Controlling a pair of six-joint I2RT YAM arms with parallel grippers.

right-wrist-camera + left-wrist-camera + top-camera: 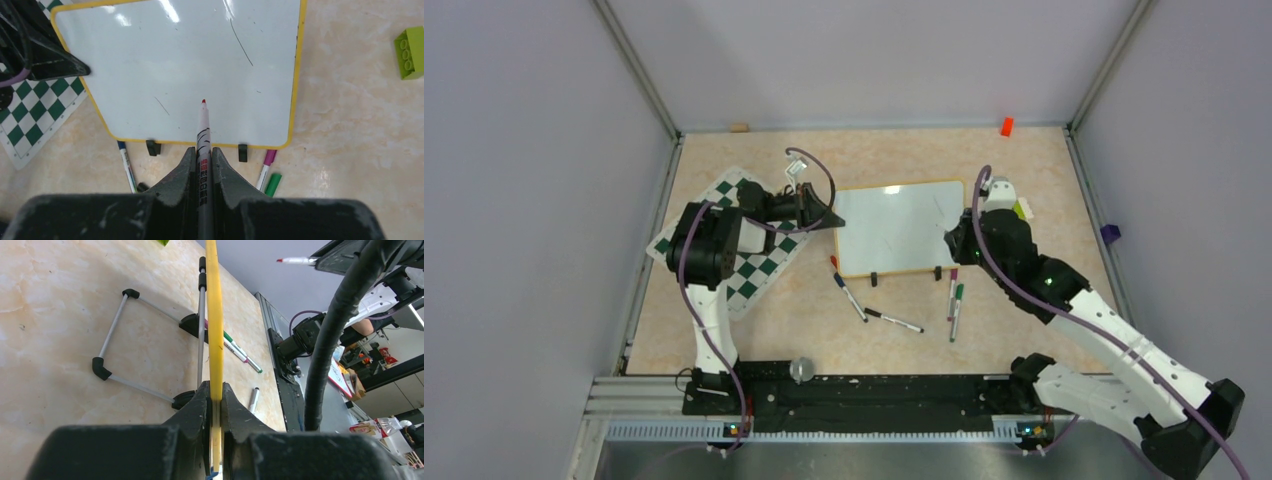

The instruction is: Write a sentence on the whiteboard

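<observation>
The right gripper (203,155) is clamped on the barrel of a red marker (203,127). The tip points straight ahead of the jaws, over the lower middle of the whiteboard (200,55); whether it touches the surface I cannot tell. The left gripper (215,392) is pinched shut on the board's thin frame at its left edge, steadying it.

The board shows only a few faint stray strokes and no words, so I judge the sentence not yet begun.

The board looks light, stiff and glossy, likely to skid on its small feet under pen pressure, so the rim hold seems the right one. The marker is slim and slick, best gripped mid-barrel as it is.

Loose markers (894,320) lie on the tabletop (350,150) just under the right gripper. No containers are on the tabletop.
</observation>
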